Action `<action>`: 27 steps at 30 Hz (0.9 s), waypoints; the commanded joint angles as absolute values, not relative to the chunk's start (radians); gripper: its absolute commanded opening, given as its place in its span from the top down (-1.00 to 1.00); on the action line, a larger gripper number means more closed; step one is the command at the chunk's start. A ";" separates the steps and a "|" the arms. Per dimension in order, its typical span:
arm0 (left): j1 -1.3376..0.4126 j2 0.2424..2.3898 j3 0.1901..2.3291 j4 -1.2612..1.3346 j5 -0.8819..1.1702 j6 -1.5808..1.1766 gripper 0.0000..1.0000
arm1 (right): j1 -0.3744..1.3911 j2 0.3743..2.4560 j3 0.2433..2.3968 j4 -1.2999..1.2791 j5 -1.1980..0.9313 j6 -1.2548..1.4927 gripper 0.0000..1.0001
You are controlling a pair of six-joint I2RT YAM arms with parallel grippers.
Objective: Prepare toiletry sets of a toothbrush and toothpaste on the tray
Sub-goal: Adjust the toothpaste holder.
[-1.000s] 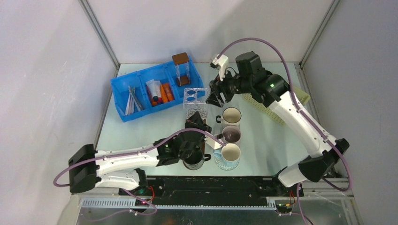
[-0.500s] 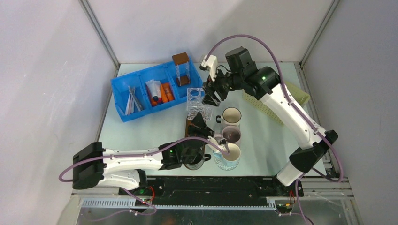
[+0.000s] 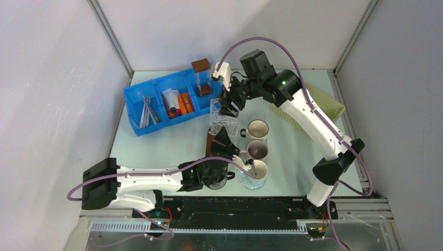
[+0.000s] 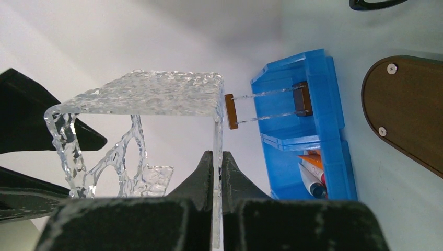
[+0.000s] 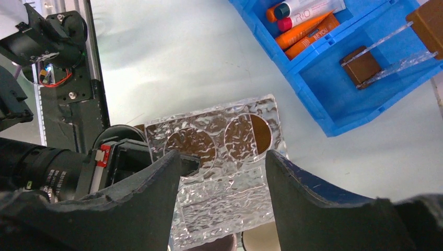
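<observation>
While the left jaws are clamped together on one thin side wall of the clear textured holder [image 4: 156, 94], we judge the step in hand to be a handover of that holder from the left jaws to the right. The right jaws stand apart, one finger on either side of the holder's two-hole top plate, which lies between and below them. We cannot tell whether either finger touches it.

We advise lowering the right jaws squarely, so that both pads meet opposite edges at once. An uneven closure could twist the plate in the narrow grip of the left jaws. We would release the left jaws only once the right grip is firm.

The three mugs [image 3: 257, 150] stand just beside the holder, on the side away from the blue bin [image 4: 318, 73], so any swing should be kept small. The orange toothpaste tubes [image 5: 308, 34] and the toothbrushes [image 3: 147, 112] lie in the bin, well apart from both pairs of jaws. None is yet set out.
</observation>
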State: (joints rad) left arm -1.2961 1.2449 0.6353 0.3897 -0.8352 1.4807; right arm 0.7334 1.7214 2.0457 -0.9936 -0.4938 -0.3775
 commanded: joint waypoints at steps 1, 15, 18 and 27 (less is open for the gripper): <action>-1.310 1.244 0.638 0.469 -0.857 1.513 1.00 | 0.738 1.770 2.131 -1.044 -0.498 -0.427 -0.27; -1.321 1.244 0.633 0.472 -0.862 1.526 1.00 | 0.761 1.848 2.179 -1.124 -0.507 -0.522 -0.10; -1.320 1.244 0.632 0.473 -0.862 1.525 1.00 | 0.767 1.861 2.192 -1.152 -0.520 -0.545 -0.01; -1.320 1.245 0.630 0.461 -0.861 1.513 1.00 | 0.774 1.856 2.196 -1.193 -0.565 -0.612 0.32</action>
State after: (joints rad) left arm -1.3151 1.2552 0.6205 0.4019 -0.8429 1.5017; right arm 0.7670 1.8553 2.1571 -1.1561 -0.5297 -0.5739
